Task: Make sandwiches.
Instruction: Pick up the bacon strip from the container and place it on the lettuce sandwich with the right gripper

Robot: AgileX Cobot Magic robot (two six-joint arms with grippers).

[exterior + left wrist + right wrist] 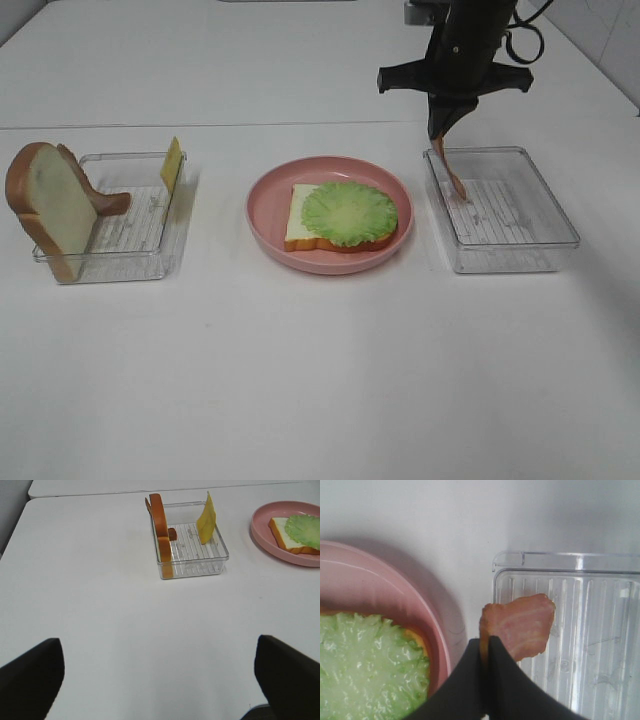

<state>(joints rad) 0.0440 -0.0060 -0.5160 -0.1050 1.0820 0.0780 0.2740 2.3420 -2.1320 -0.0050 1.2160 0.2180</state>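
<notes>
lettuce (pixel 349 213) on bread (pixel 300 218), bread on plate (pixel 266 215)

Brown piece (pixel 115 203) behind bread slice (pixel 45 200), possibly bacon, mostly hidden

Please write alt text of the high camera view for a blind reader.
The right gripper is shut on a bacon strip hanging into the right clear tray. A pink plate in the middle carries a bread slice topped with lettuce; the left tray holds upright bread and cheese.
</notes>
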